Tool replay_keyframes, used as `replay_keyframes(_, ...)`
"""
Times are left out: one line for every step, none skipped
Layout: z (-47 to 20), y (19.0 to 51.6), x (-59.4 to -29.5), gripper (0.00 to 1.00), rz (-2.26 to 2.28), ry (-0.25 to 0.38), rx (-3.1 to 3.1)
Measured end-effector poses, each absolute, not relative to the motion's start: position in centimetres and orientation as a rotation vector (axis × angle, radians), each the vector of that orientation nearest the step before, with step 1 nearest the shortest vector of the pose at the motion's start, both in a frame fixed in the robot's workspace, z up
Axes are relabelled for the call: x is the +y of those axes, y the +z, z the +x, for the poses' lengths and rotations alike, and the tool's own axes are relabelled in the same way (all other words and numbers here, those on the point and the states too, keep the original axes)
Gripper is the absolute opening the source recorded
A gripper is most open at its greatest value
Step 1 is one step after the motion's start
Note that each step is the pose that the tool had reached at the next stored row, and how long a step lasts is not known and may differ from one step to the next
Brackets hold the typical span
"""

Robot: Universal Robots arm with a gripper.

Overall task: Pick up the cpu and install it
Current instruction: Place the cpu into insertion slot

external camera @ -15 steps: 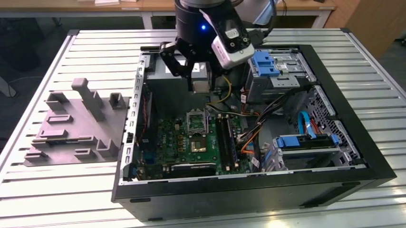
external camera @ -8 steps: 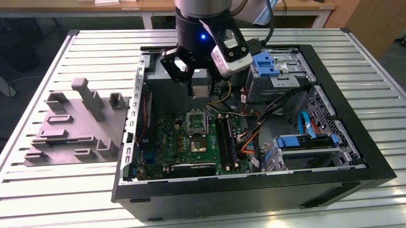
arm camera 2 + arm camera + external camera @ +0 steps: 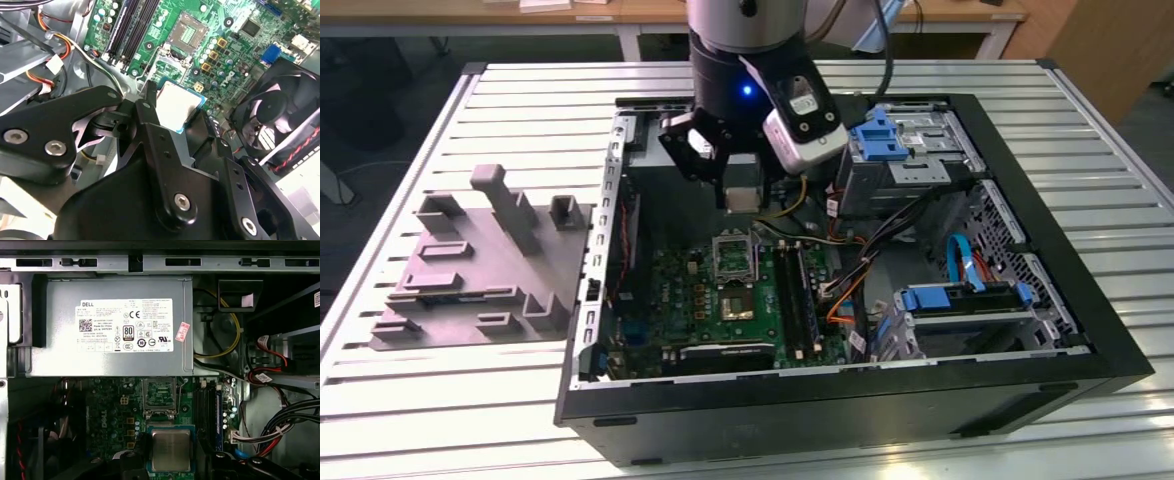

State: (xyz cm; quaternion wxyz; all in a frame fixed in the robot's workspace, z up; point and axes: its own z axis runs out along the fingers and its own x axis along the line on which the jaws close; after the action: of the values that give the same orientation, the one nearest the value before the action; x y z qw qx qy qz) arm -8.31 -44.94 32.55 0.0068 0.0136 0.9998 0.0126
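The cpu (image 3: 742, 198), a small flat square chip with a pale silvery top, hangs in my gripper (image 3: 740, 192) above the open computer case. My gripper is shut on the cpu, with a black finger on each side. In both wrist views the cpu (image 3: 178, 104) (image 3: 171, 450) shows a thin green-blue rim. The empty socket (image 3: 734, 258) on the green motherboard (image 3: 707, 300) lies below and slightly in front of the chip, its metal frame open. In the first wrist view the socket (image 3: 160, 394) lies just beyond the chip; the socket (image 3: 188, 31) lies beyond it in the second wrist view too.
A grey moulded tray (image 3: 480, 262) with raised blocks lies at the exterior view's left of the case. Inside the case are a grey power supply (image 3: 110, 325), a black fan (image 3: 280, 115), memory slots (image 3: 795, 290), drive cages with blue latches (image 3: 881, 135) and loose cables (image 3: 907, 215).
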Motion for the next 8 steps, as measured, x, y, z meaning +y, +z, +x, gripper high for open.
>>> replay_keyframes(-8.3, 32.4, -45.0, 0.47, 0.042, 0.039, 3.127)
replay_keyframes(-8.3, 32.2, -45.2, 0.47, 0.042, 0.039, 3.128)
replay_keyframes(-8.3, 32.0, -45.3, 0.47, 0.042, 0.039, 3.128)
replay_keyframes(-8.3, 31.8, -45.5, 0.47, 0.042, 0.039, 3.128)
replay_keyframes(-8.3, 31.6, -45.7, 0.47, 0.042, 0.039, 3.128)
replay_keyframes(-8.3, 31.5, -45.9, 0.47, 0.042, 0.039, 3.129)
replay_keyframes(-8.3, 31.3, -46.1, 0.47, 0.042, 0.039, 3.129)
replay_keyframes(-8.3, 31.1, -46.2, 0.47, 0.042, 0.039, 3.129)
